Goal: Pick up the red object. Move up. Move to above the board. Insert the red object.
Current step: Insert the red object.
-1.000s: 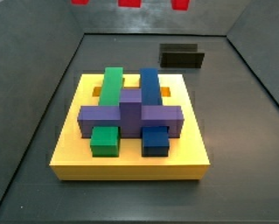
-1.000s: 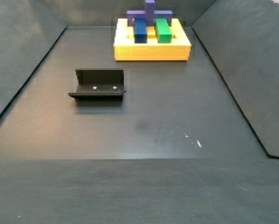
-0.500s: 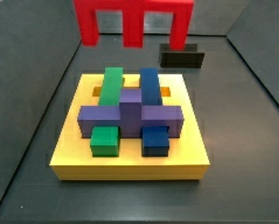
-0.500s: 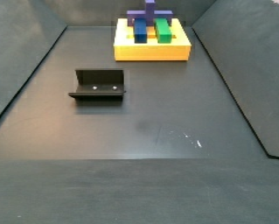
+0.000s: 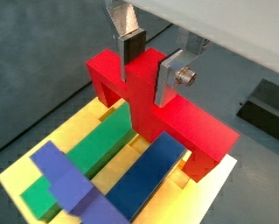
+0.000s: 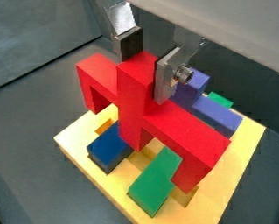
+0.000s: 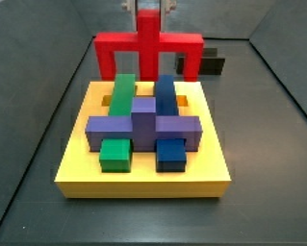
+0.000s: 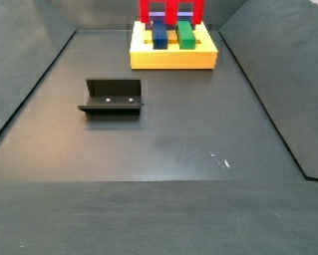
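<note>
Hand (image 5: 149, 63), above the board and clamped on the red object's stem: fingers (image 5: 174, 75) are flat brushed-metal plates w/ silver sheen, dark matt pads, one round metal screw head. Red object (image 5: 165, 109): smooth, solid-colour, plastic-looking, slight gloss on lit faces. Board (image 6: 89, 161): yellow, smooth, matt, same plastic look. Green block (image 6: 156, 181), blue block (image 5: 148, 178), purple block (image 7: 142, 128): smooth, uniform, low sheen. Surface (image 8: 174, 139): dark grey, matt, faint scuffs. Fixture (image 8: 112, 98): dark, matt.
</note>
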You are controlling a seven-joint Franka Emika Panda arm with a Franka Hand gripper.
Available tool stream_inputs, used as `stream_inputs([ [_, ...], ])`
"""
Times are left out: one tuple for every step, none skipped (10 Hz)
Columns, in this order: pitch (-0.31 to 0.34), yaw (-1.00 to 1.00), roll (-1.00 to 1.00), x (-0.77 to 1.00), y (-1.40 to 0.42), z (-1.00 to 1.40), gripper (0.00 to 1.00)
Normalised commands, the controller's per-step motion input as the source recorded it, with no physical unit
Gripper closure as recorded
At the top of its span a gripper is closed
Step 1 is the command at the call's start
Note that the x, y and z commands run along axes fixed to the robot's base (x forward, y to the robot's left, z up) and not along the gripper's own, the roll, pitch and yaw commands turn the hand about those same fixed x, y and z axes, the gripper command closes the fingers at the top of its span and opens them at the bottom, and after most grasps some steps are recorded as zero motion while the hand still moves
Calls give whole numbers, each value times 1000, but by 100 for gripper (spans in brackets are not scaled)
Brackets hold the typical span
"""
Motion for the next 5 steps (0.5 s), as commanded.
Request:
stream_inputs([
  [-19, 106, 79, 14, 0, -209, 100],
  [-63, 80, 41, 0, 0, -337, 100],
  [-86, 63, 0, -14, 0, -311, 100],
  [-39, 43, 16, 0, 0, -254, 100],
  [0, 40, 63, 63, 0, -203, 100],
])
